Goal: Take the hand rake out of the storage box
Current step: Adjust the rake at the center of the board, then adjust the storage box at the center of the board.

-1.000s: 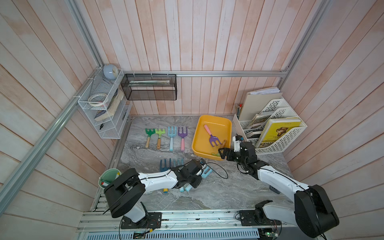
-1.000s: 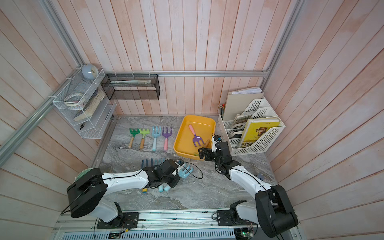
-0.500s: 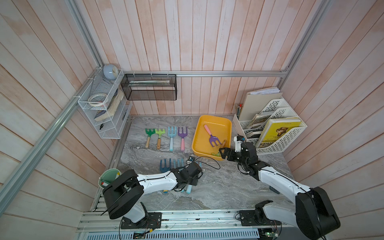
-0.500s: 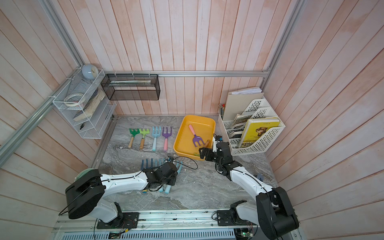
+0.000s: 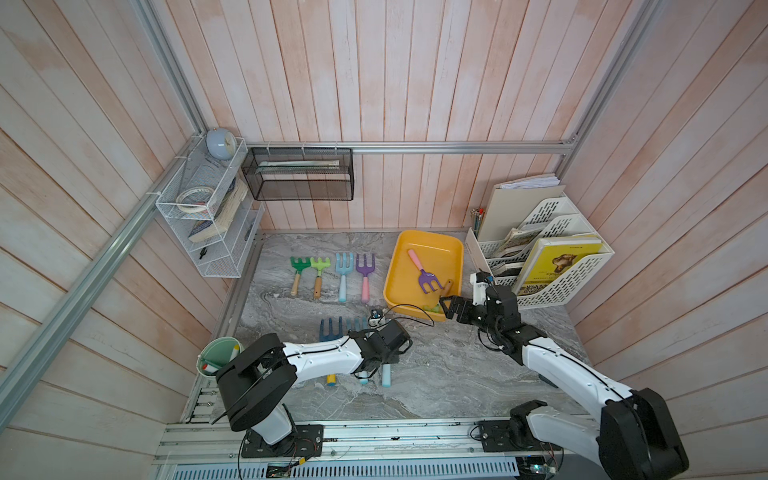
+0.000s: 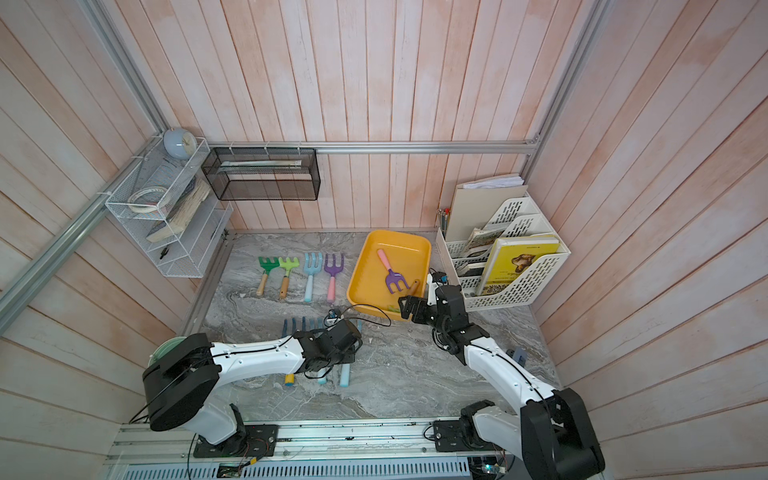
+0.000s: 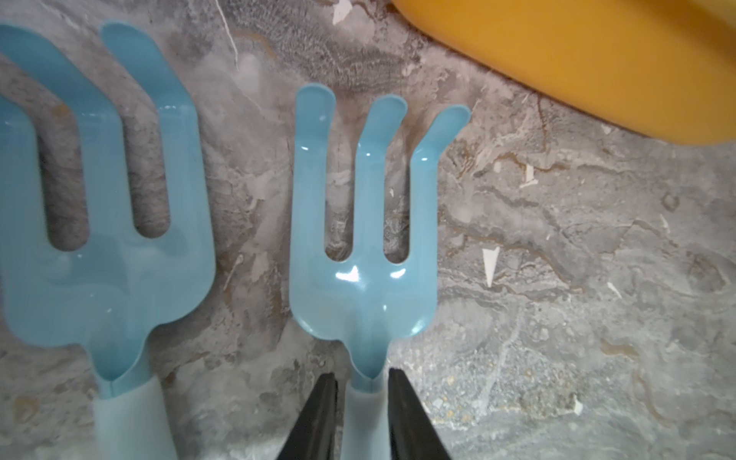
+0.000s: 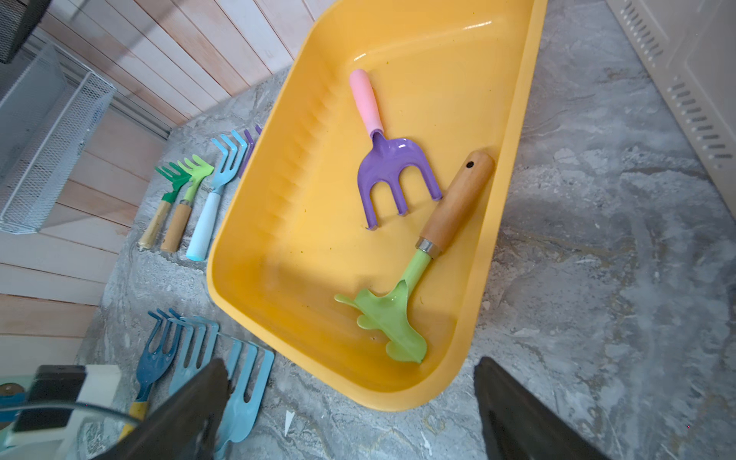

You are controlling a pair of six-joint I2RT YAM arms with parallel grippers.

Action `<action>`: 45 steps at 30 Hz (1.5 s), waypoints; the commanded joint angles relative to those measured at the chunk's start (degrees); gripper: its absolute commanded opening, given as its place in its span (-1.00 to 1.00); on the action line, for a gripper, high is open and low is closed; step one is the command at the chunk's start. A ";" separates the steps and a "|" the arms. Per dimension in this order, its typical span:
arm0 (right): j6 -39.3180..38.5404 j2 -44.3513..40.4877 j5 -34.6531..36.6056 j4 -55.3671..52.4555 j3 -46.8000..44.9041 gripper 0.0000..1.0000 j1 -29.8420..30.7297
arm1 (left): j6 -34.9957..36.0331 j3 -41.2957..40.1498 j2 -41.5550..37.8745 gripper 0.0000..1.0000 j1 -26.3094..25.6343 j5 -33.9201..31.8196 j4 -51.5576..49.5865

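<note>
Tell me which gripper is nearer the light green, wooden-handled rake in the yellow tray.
Right. Right gripper: open at the tray's rim, by the green rake. Left gripper: outside, around a pale blue rake.

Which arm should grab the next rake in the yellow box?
Right. The right gripper is open at the near rim of the storage box, with the green rake and purple rake just ahead of it. The left gripper is down on the table outside the box, straddling the handle of a light blue rake.
</note>
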 commanded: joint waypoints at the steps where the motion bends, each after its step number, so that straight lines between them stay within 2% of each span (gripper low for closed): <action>1: 0.41 -1.20 -0.79 -1.90 0.22 0.96 0.25 | -2.43 0.44 1.85 -0.46 -0.25 0.00 1.20; 8: 0.41 -2.64 -0.45 -1.96 -0.27 0.96 0.51 | -2.44 -1.14 0.83 -0.41 -0.33 1.05 3.83; 13: -0.08 -2.04 -0.77 -1.78 -0.22 0.96 0.49 | -2.02 -1.23 0.20 -0.23 -0.55 1.69 4.21; 15: -1.70 -1.71 -0.87 -1.63 -0.09 0.96 0.83 | -1.14 -2.44 -2.63 -0.04 -0.23 1.41 4.95; 17: -4.07 -1.33 -1.08 -1.44 0.86 0.96 1.63 | 0.46 -4.75 -7.14 0.22 1.45 1.60 6.34; 20: -7.43 -0.68 -1.98 -0.70 1.96 0.96 2.25 | 5.88 -7.63 -14.57 0.54 7.68 3.18 10.19; 21: -7.35 -0.51 -0.51 -0.47 1.98 0.96 2.24 | 7.79 -7.81 -16.59 0.98 9.61 3.66 11.20; 24: -5.48 2.72 8.17 -1.78 3.43 0.96 1.60 | 13.88 -7.69 -21.98 1.00 16.89 7.58 15.70; 27: -4.50 11.78 15.86 -9.12 10.55 0.96 1.15 | 18.11 -7.83 -24.60 1.00 23.95 12.76 21.77; 30: -3.74 21.04 20.91 -12.57 16.04 0.94 0.70 | 22.45 -6.03 -24.39 1.00 29.08 16.14 23.48; 35: -2.76 29.83 22.60 -8.96 20.44 0.64 -1.28 | 28.26 -6.29 -23.99 1.00 35.21 19.86 24.54; 37: -3.01 32.68 21.80 -8.73 22.73 0.45 -2.12 | 28.83 -7.57 -23.98 1.00 37.87 22.70 26.05; 39: -4.06 35.63 19.31 -8.04 24.97 0.13 -2.99 | 28.93 -8.78 -23.80 1.00 40.10 25.31 27.76; 41: -5.73 38.08 15.41 -6.14 26.56 -0.30 -3.58 | 28.84 -9.72 -23.47 1.00 41.93 27.42 29.19; 45: -6.49 40.34 12.99 -4.60 28.24 -0.32 -4.24 | 27.15 -10.88 -23.40 1.00 44.17 31.93 31.14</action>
